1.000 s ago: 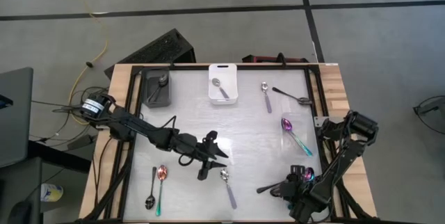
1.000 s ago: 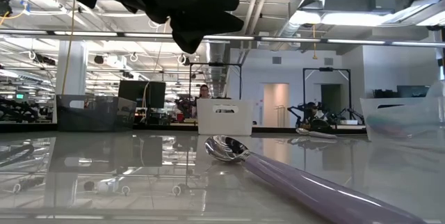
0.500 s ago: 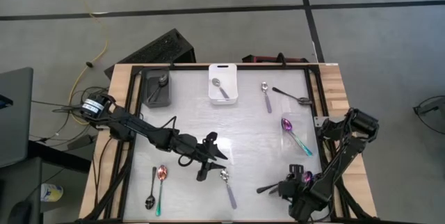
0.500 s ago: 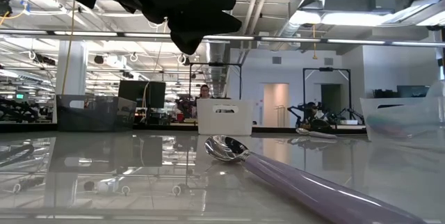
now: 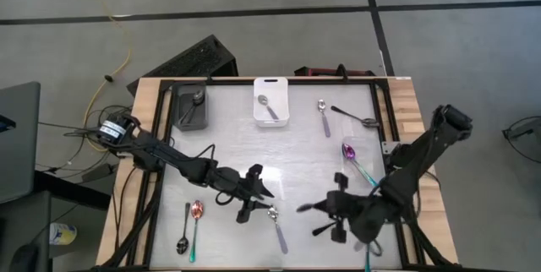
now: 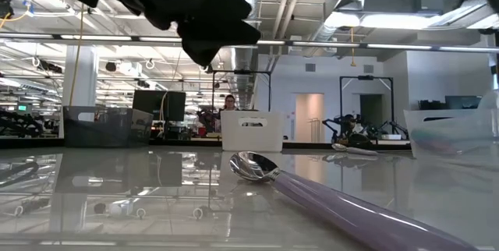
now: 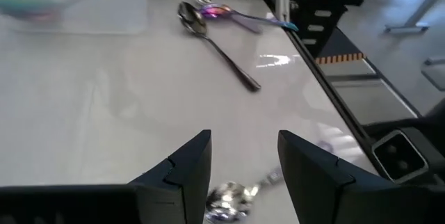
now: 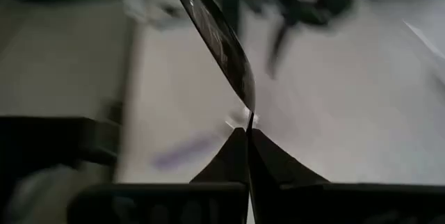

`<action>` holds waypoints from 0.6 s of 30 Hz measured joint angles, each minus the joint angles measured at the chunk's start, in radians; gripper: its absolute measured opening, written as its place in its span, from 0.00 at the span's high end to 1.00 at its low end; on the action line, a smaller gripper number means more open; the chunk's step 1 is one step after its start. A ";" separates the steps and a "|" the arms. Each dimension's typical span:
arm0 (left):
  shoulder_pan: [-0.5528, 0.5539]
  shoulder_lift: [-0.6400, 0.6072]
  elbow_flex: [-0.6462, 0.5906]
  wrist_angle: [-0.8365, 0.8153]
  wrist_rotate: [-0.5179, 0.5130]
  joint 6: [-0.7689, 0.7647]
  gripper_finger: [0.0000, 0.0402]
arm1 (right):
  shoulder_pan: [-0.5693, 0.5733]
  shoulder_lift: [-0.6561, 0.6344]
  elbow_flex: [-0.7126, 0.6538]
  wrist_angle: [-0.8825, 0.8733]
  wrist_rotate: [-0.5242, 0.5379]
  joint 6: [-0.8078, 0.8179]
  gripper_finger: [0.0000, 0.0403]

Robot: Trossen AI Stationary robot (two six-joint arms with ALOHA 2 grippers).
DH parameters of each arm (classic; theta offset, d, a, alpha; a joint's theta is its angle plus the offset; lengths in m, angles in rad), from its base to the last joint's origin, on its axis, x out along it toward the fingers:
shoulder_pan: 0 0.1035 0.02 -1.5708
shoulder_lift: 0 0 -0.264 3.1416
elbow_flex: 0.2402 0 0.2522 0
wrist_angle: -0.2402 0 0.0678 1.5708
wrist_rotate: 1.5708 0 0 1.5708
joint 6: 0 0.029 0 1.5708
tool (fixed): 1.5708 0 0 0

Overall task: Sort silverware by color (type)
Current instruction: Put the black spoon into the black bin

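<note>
Main worry here is the right gripper (image 8: 247, 135). Its fingers are pinched fully together on a slim black metal spoon (image 8: 221, 42), and in the right wrist view they only have it by a thin bit, with most of the spoon sticking out at a slant. I reckon a grip like that could let the spoon swivel or slide out if the arm swings fast.

Second thing: the dark rectangular bin (image 5: 179, 101) that already has a dark spoon in it sits at the far left corner of the tabletop (image 5: 296, 166). The left gripper (image 5: 248, 201) is hovering mid-table pretty much between the two. Its fingers (image 7: 189, 165) are partly open with nothing in them, right above the silver spoon with the lavender handle (image 7: 228, 200). If the right arm goes straight for that bin, the two arms could bump, or it could knock that silver spoon out from under the left one.

The rest of the silverware is scattered about. There's a rainbow spoon with a purple bowl and teal handle (image 5: 357, 162) near the right edge, and a silver one in the white rectangular bin (image 5: 271, 84).

Versus a second ago, the right arm was down in the near right corner with its fingers apart. Now they've snapped shut and the arm has swung in toward the middle with the black spoon. The left gripper has only nudged a little.
</note>
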 joint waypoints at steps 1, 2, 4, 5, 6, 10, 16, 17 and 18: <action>-0.009 0.000 0.000 -0.003 -0.004 0.001 0.62 | 0.000 -0.009 0.000 0.054 -0.019 -0.041 0.95; -0.016 0.001 0.000 -0.003 -0.009 0.001 0.62 | -0.003 -0.016 0.001 0.099 -0.033 -0.070 0.95; -0.029 0.000 0.000 -0.010 -0.010 0.001 0.62 | -0.005 -0.021 0.001 0.144 -0.041 -0.089 0.95; -0.034 0.001 0.000 -0.011 -0.011 0.004 0.62 | -0.002 -0.022 0.001 0.154 -0.041 -0.090 0.95; -0.040 0.001 0.000 -0.010 -0.012 0.009 0.62 | 0.002 -0.022 0.001 0.163 -0.042 -0.091 0.95; -0.062 0.014 0.000 0.069 -0.013 0.039 0.62 | 0.011 -0.002 0.000 0.298 -0.039 -0.145 0.95; -0.103 0.123 0.000 0.449 0.081 0.150 0.62 | -0.027 0.115 0.000 0.715 -0.194 -0.423 0.95; -0.106 0.143 0.000 0.511 0.104 0.165 0.62 | -0.045 0.135 0.000 0.769 -0.230 -0.442 0.95; -0.107 0.160 0.000 0.562 0.119 0.171 0.62 | -0.064 0.152 0.000 0.810 -0.254 -0.451 0.95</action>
